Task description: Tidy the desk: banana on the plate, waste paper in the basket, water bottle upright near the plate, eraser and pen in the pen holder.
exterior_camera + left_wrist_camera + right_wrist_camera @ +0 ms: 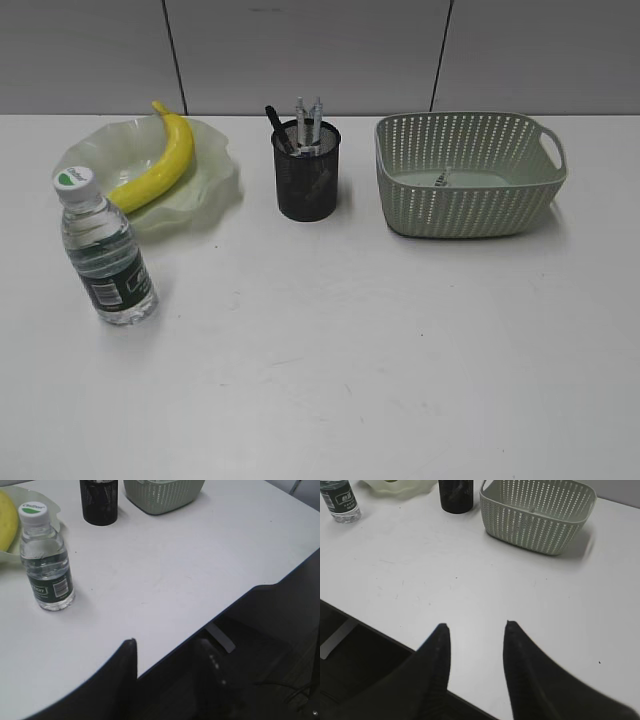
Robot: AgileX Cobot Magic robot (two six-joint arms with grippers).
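The yellow banana (160,165) lies on the wavy pale green plate (205,185) at the back left of the white desk (350,350). In front of the plate the water bottle (105,255) stands upright, also in the left wrist view (46,560). Pens stick out of the black mesh pen holder (308,170); the eraser is hidden. A small pale scrap, the waste paper (443,178), lies inside the green basket (470,205). My left gripper (167,642) hangs open and empty at the desk's front edge. My right gripper (476,625) is open and empty over the front edge.
Neither arm shows in the exterior view. A grey panelled wall runs behind the desk. Below the desk's front edge there is dark space with a pale bracket (221,637).
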